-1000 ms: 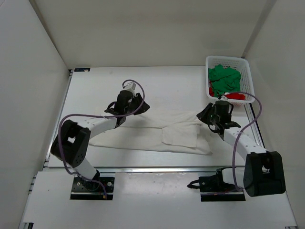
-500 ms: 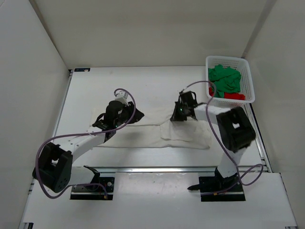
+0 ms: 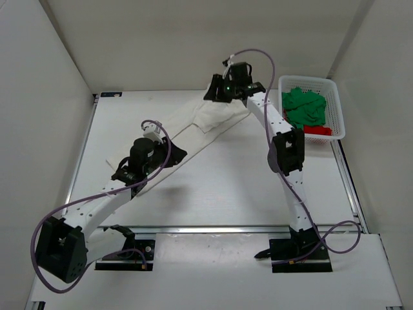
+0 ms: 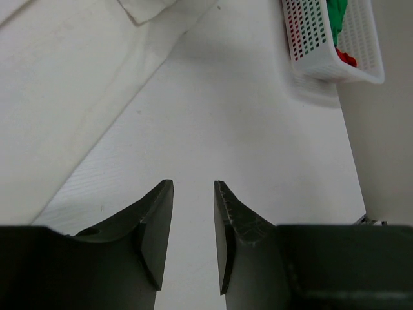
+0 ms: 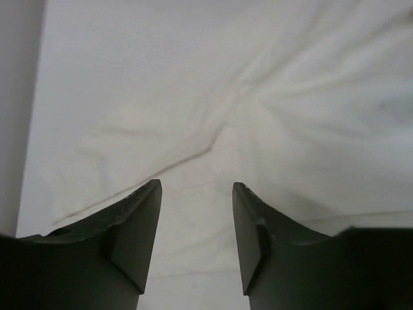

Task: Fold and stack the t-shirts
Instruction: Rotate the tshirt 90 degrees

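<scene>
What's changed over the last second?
The right hand dragged one end of the white t-shirt to the far edge, swinging it diagonal, then opened and let go. The left hand drew back toward the near left, open. The basket, green t-shirt and red t-shirt stayed put.

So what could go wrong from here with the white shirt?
1. The white t-shirt lies as a long, creased diagonal strip, not spread flat, so a fold from this may come out crooked.
2. The left gripper and right gripper are both open, so nothing holds it taut.
3. The right arm bends close beside the basket and could knock it when swinging back.
</scene>
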`<state>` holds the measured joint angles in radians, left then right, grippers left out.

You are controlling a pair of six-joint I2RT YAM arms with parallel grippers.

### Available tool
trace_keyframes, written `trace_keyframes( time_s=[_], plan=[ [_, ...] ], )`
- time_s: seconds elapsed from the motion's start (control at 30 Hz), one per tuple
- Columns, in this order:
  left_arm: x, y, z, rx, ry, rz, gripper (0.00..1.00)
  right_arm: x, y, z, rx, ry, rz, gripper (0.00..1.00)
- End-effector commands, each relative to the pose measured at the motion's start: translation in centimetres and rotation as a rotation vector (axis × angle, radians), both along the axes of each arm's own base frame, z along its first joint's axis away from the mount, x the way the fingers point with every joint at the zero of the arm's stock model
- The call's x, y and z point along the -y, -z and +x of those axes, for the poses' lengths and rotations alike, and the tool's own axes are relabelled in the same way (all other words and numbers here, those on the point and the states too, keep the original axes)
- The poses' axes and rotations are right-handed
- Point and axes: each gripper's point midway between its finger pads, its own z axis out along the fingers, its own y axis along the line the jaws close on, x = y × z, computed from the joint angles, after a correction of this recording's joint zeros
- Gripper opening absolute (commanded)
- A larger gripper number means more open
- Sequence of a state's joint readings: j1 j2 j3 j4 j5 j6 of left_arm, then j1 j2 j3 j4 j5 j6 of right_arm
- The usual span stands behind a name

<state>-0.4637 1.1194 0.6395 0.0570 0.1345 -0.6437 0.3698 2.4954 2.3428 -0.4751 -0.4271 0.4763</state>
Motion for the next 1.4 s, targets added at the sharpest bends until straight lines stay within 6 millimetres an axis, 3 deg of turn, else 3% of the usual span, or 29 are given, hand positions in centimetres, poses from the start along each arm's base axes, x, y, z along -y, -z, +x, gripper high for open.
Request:
trace_keyframes(
  time_s=[0.0, 0.07, 0.13, 0.17, 0.2, 0.23, 0.27, 0.3, 0.37, 0.4, 0.47, 0.5, 0.53, 0.57, 0.6, 0.73, 0.8, 0.9, 0.97, 1.0, 1.07, 1.13, 1.17, 1.2, 1.27, 1.3, 1.33, 1.37],
  plan=[
    [-1.6, 0.2, -0.1, -0.001, -0.044, 0.017, 0.43, -0.6, -17.1, -3.8, 0.317, -0.079, -0.014, 0.49],
    [-2.3, 0.6, 0.0, -0.014, -0.056, 0.013, 0.42, -0.9, -16.4, -6.1, 0.286, -0.092, -0.097, 0.48],
    [-3.2, 0.3, 0.1, -0.002, -0.083, 0.013, 0.43, -2.9, -10.7, -9.7, 0.183, -0.137, -0.225, 0.36],
    [-3.4, 0.2, 0.2, 0.005, -0.085, 0.014, 0.43, -3.3, -10.6, -10.9, 0.197, -0.140, -0.243, 0.19],
    [-4.0, -0.3, 0.1, 0.019, -0.102, 0.022, 0.43, -4.4, -4.5, -15.0, 0.110, -0.176, -0.311, 0.03],
    [-4.4, -0.6, 0.3, 0.031, -0.120, 0.021, 0.43, -5.5, -4.6, -15.1, 0.169, -0.165, -0.273, 0.00],
    [-4.7, -0.7, 0.0, 0.029, -0.123, 0.035, 0.43, -4.8, -2.7, -17.5, 0.118, -0.162, -0.268, 0.00],
    [-5.3, -0.5, 0.0, 0.030, -0.136, 0.043, 0.44, -5.8, -4.7, -17.9, 0.175, -0.165, -0.189, 0.00],
    [-5.9, -0.9, 0.0, 0.037, -0.142, 0.042, 0.43, -5.5, -2.3, -20.4, 0.118, -0.160, -0.156, 0.00],
    [-6.2, -0.5, 0.1, 0.029, -0.152, 0.037, 0.44, -5.5, -3.0, -20.5, 0.142, -0.146, -0.134, 0.03],
    [-6.4, -0.7, 0.2, 0.033, -0.155, 0.021, 0.43, -6.2, -0.3, -22.3, 0.096, -0.139, -0.111, 0.18],
    [-6.3, -0.5, 0.1, 0.029, -0.152, 0.016, 0.43, -6.5, 0.5, -22.6, 0.075, -0.150, -0.094, 0.29],
    [-6.1, -0.4, 0.0, 0.031, -0.146, 0.017, 0.44, -7.1, 2.4, -23.1, 0.018, -0.161, -0.079, 0.33],
    [-5.9, -0.5, 0.0, 0.032, -0.141, 0.016, 0.44, -8.0, 2.6, -23.4, 0.000, -0.175, -0.054, 0.39],
    [-5.9, -0.5, -0.2, 0.032, -0.141, 0.017, 0.44, -8.4, 4.3, -23.5, -0.043, -0.173, -0.053, 0.45],
    [-5.9, -0.5, -0.4, 0.038, -0.137, 0.017, 0.44, -10.0, 8.7, -23.1, -0.127, -0.151, -0.046, 0.52],
    [-5.8, -0.4, -0.5, 0.036, -0.135, 0.016, 0.44, -10.9, 9.7, -22.8, -0.131, -0.122, -0.057, 0.51],
    [-6.1, -0.5, -0.2, 0.040, -0.143, 0.022, 0.44, -11.7, 12.2, -22.9, -0.157, -0.099, -0.103, 0.46],
    [-6.4, -0.3, -0.2, 0.031, -0.155, 0.027, 0.44, -12.3, 13.0, -22.7, -0.172, -0.097, -0.111, 0.28],
    [-6.6, -0.4, -0.1, 0.036, -0.157, 0.021, 0.44, -12.7, 12.8, -22.4, -0.174, -0.100, -0.100, 0.24],
    [-6.5, -0.7, 0.0, 0.049, -0.154, 0.026, 0.44, -12.7, 12.7, -22.4, -0.170, -0.100, -0.101, 0.04],
    [-6.3, -0.3, 0.0, 0.032, -0.151, 0.029, 0.44, -11.0, 13.7, -22.3, -0.199, -0.088, -0.105, 0.01],
    [-6.5, -0.1, 0.2, 0.026, -0.158, 0.035, 0.44, -10.6, 12.6, -22.4, -0.206, -0.096, -0.081, 0.00],
    [-5.9, 0.1, 0.0, 0.019, -0.130, 0.042, 0.45, -8.9, 13.5, -22.9, -0.226, -0.089, -0.087, 0.00],
    [-5.8, 1.1, 0.1, -0.005, -0.133, 0.066, 0.44, -4.1, 12.6, -23.7, -0.212, -0.053, -0.085, 0.00],
    [-5.0, 1.2, -0.1, -0.001, -0.109, 0.076, 0.44, -3.1, 10.3, -23.5, -0.178, -0.051, -0.045, 0.00],
    [-4.2, 1.7, -0.5, -0.008, -0.087, 0.085, 0.44, -0.2, 11.9, -24.5, -0.233, -0.046, -0.057, 0.00],
    [-3.7, 2.4, -0.5, -0.024, -0.076, 0.092, 0.44, 2.5, 11.2, -24.7, -0.236, -0.018, -0.048, 0.00]
  ],
)
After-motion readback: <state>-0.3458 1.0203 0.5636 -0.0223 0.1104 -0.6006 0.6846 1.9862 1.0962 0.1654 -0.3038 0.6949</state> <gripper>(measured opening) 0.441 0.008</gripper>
